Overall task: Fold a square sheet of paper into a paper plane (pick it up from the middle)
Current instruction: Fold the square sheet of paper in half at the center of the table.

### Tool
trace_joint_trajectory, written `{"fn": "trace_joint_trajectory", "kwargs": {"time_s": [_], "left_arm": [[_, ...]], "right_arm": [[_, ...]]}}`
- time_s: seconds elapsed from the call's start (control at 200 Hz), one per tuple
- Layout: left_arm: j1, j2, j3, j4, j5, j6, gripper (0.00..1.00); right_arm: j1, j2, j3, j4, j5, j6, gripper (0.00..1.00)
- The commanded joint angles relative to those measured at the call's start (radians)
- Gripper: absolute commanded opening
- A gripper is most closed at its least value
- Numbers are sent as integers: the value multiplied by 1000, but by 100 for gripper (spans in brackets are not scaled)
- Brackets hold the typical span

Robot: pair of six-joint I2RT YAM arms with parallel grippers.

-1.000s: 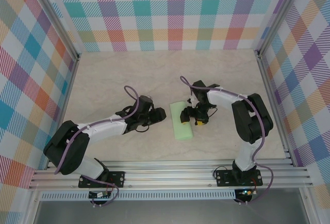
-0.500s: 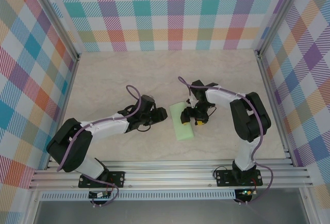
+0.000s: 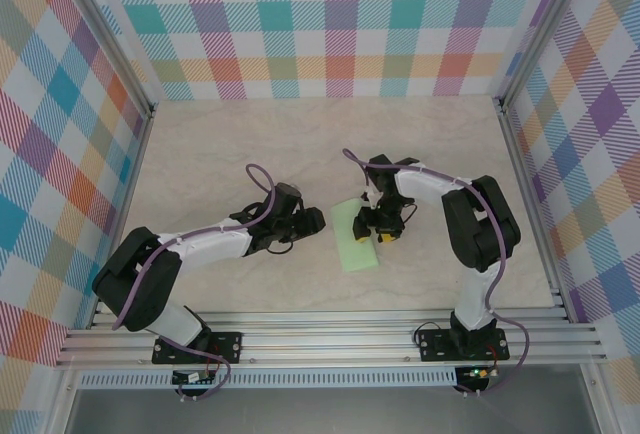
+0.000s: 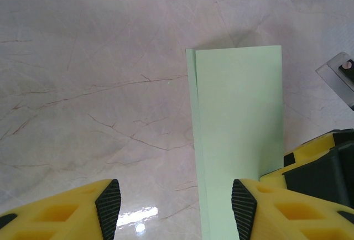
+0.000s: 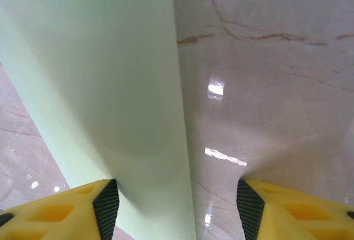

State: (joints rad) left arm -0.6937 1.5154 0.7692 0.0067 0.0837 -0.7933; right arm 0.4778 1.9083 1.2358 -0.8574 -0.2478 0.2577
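Note:
The square sheet of paper [image 3: 355, 252] lies flat on the table as a pale green rectangle folded in half, its two layers slightly offset. My left gripper [image 3: 314, 220] is open at its left long edge. In the left wrist view the paper [image 4: 238, 124] runs under the right fingertip [image 4: 243, 207], and the left gripper [image 4: 176, 209] straddles that edge. My right gripper [image 3: 368, 226] is open over the right long edge. In the right wrist view the paper [image 5: 105, 85] reaches the left fingertip [image 5: 106, 205], and the right gripper [image 5: 177, 209] holds nothing.
The marble-look tabletop [image 3: 220, 154] is bare around the paper. Checked walls with metal posts [image 3: 152, 114] close in the back and both sides. The right gripper's yellow finger [image 4: 318, 168] shows close beside my left gripper.
My left gripper has barely moved and stays by the paper's left edge. The right gripper's jaws have narrowed a little and stay over the right edge. The paper has barely shifted.

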Motion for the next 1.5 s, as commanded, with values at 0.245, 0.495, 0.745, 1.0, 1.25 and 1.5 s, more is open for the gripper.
{"fn": "trace_joint_trajectory", "kwargs": {"time_s": [0.245,0.495,0.745,1.0,1.25,1.5], "left_arm": [[-17,-3,28,-18,-23,2,58],[-16,-25,24,-40,-34,12,59],[-17,-54,22,-74,-74,25,60],[-13,-115,3,-137,-160,26,62],[3,-195,-31,-188,-221,21,64],[48,-298,-77,-211,-238,19,67]], "right_arm": [[-3,-47,-30,105,-167,67,48],[-5,-57,-48,141,-203,88,40],[-4,-107,-44,155,-230,115,34],[-4,-150,-35,181,-271,154,30],[-4,-170,7,252,-371,231,33],[-1,-113,34,380,-386,362,34]]}}
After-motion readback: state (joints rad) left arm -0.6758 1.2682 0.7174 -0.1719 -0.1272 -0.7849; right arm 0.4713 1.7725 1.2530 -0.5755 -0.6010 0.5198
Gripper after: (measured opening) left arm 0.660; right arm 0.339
